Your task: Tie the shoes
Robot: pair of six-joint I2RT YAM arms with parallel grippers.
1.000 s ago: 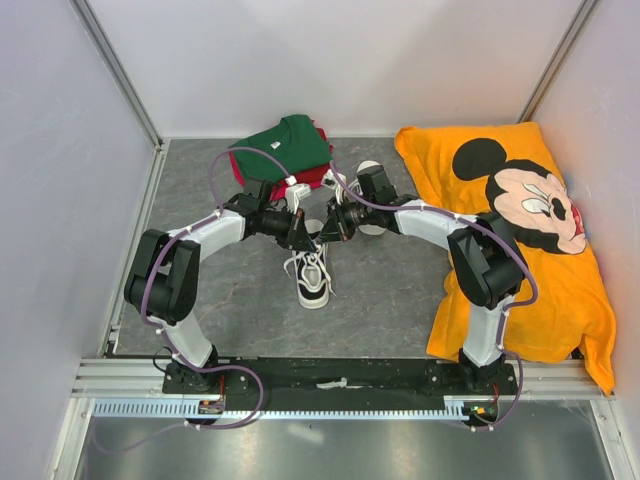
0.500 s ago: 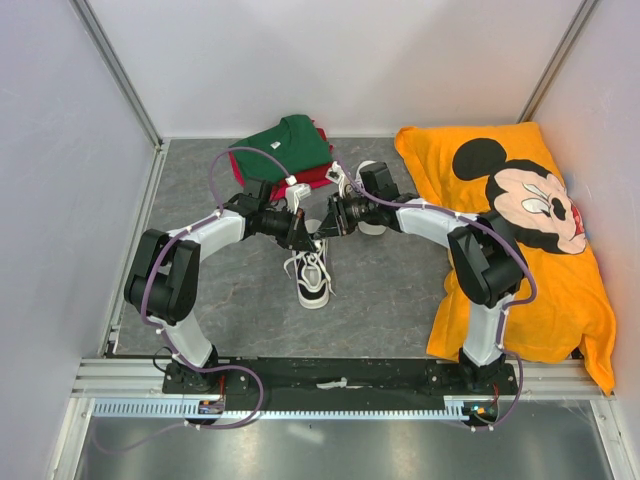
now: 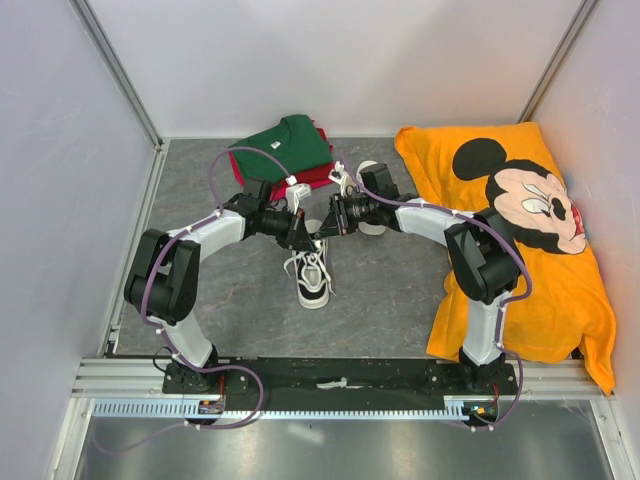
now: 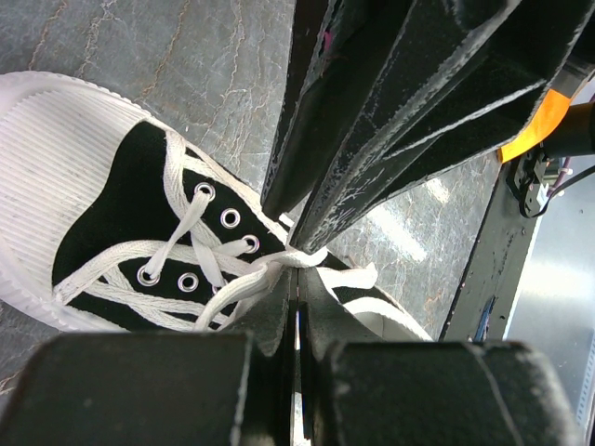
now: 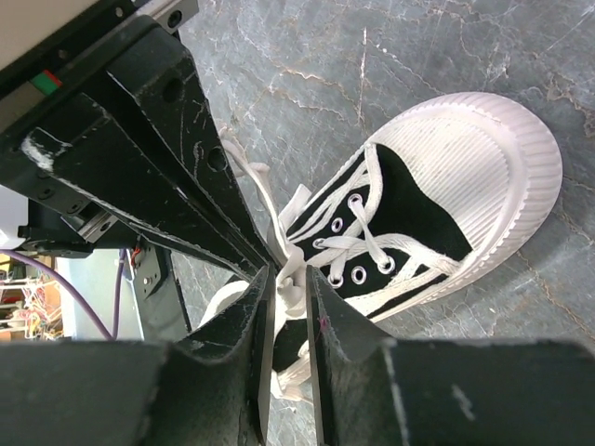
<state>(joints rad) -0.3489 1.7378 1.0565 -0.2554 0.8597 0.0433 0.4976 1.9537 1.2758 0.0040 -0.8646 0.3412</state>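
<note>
Pinch the limp lace [image 4: 270, 269] at the shoe's [image 3: 313, 280] 12 o'clock end. Your left fingers [image 4: 270, 321] clamp it; whether the right fingers [image 5: 242, 316] grip cannot be told.

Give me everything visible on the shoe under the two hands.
Black canvas low-top sneaker with ribbed white rubber toe cap, white sole, metal eyelets and flat white laces, no bow visible. It sits sole-down on the grey marbled tabletop, toe away from the arm bases. The left hand is shut on a lace strand above the tongue; the right hand flanks the laces there, grip unclear.
</note>
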